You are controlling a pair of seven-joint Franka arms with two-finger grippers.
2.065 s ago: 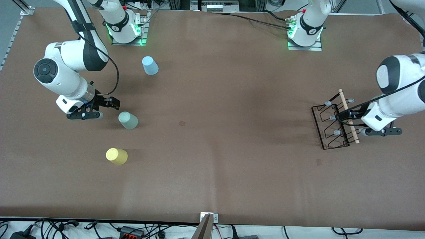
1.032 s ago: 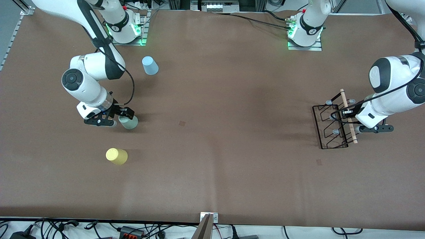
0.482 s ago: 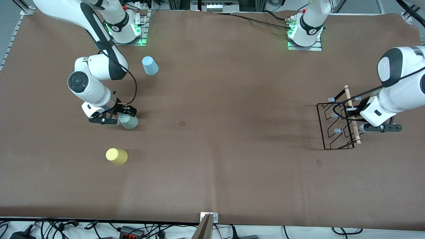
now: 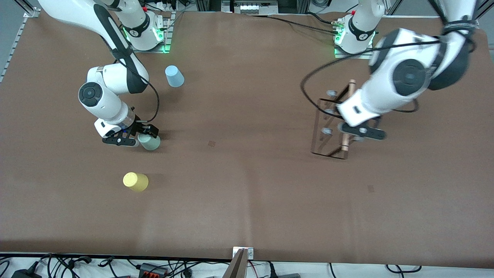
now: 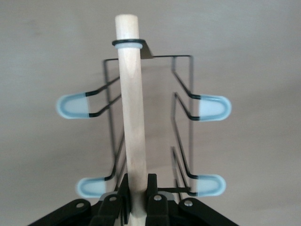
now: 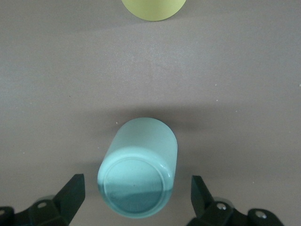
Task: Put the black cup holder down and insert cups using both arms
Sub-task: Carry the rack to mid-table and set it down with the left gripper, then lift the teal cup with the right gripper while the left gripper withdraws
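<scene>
While jaws gape, pale green cup between

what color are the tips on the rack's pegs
Pale blue-grey tips on the rack; the left wrist view shows them best.
</scene>
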